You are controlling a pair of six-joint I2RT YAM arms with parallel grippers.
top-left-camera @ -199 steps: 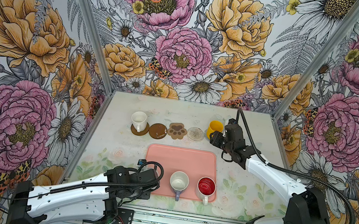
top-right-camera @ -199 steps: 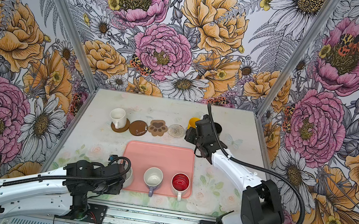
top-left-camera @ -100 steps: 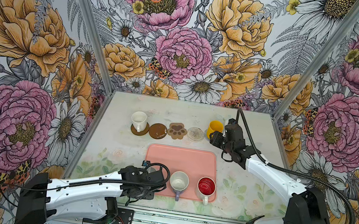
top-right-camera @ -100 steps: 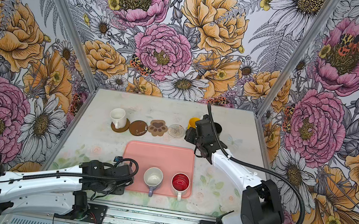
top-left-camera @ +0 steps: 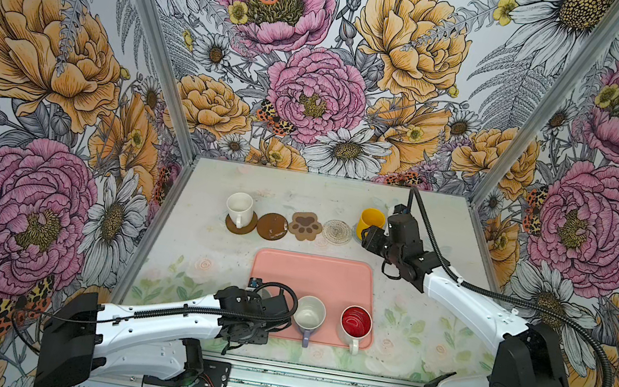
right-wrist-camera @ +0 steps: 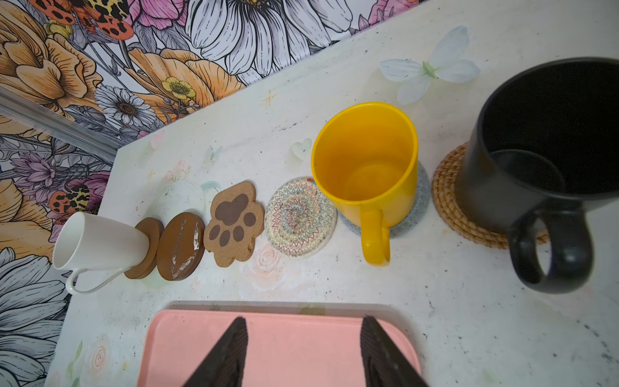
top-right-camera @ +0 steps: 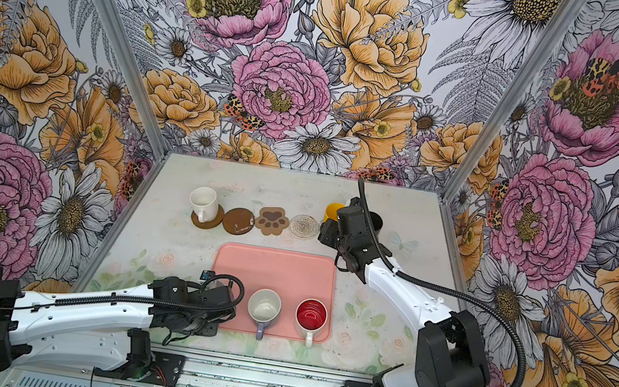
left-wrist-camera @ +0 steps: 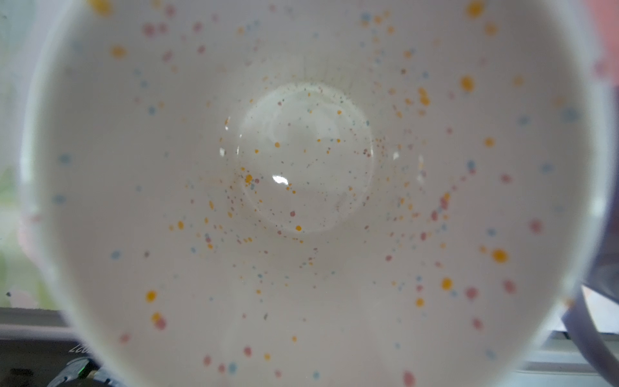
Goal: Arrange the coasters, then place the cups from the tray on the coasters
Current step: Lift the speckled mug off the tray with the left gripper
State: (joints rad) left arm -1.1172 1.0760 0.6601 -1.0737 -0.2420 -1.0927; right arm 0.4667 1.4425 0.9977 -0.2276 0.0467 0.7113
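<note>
The speckled mug [left-wrist-camera: 301,201] stands at the near left corner of the tray [top-left-camera: 311,275], under the left gripper [top-left-camera: 273,304]. Whether this claw grips it, I cannot tell. It is glazed ceramic, so probably heavy, slippery and breakable; better to pinch the rim wall. The right gripper [right-wrist-camera: 303,321] is open and empty.

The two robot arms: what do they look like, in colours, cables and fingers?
Both the left arm and the right arm have white shells with black joints and a large black shoulder housing. A black ribbed hose runs along each. In the right wrist view, the fingers are dark, ribbed wedges.
</note>
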